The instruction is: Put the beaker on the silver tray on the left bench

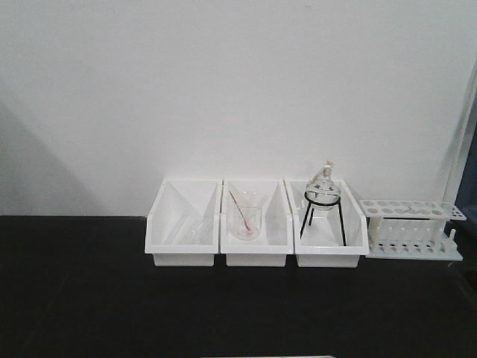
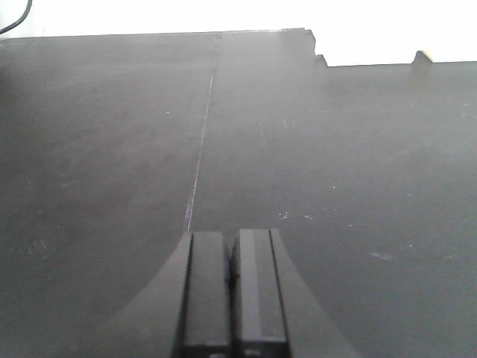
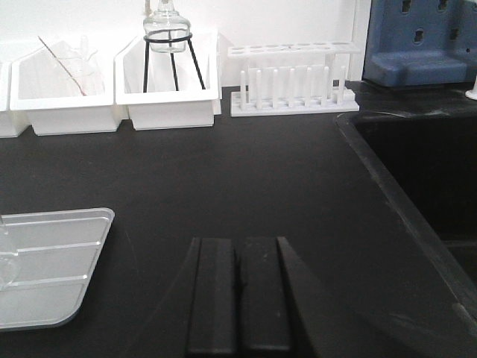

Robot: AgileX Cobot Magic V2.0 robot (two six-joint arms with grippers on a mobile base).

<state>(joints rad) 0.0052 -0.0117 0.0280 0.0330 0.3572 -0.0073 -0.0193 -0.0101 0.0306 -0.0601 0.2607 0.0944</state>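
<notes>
From where I stood, the closest things were the two grippers, both hanging low over the black countertop (image 3: 246, 171). The right gripper (image 3: 238, 298) had its dark fingers (image 3: 212, 298) pressed together with nothing between them, and the left gripper (image 2: 232, 294) looked the same, flat pads shut tight and empty over a bare stretch of bench with a thin seam (image 2: 200, 149) running away from it.

Just left of the right gripper sat the silver tray (image 3: 52, 257), pale, with shallow ridges and a rounded near corner, lying flat on the bench. At its far left edge a bit of clear rounded glass (image 3: 6, 268) poked into view, possibly the beaker, but so little of it showed that I couldn't say for sure.

Off to the right, the counter dropped into a dark sink (image 3: 417, 179), with a blue pegboard (image 3: 421, 37) behind it.

Further back against the white wall were three white bins (image 1: 257, 224) in a row. The left one held clear glassware I couldn't make out, the middle one a glass beaker with a pink-red rod (image 1: 247, 218), the right one a round flask on a black tripod (image 1: 323, 205). A white test tube rack (image 1: 412, 230) stood just right of the bins.
</notes>
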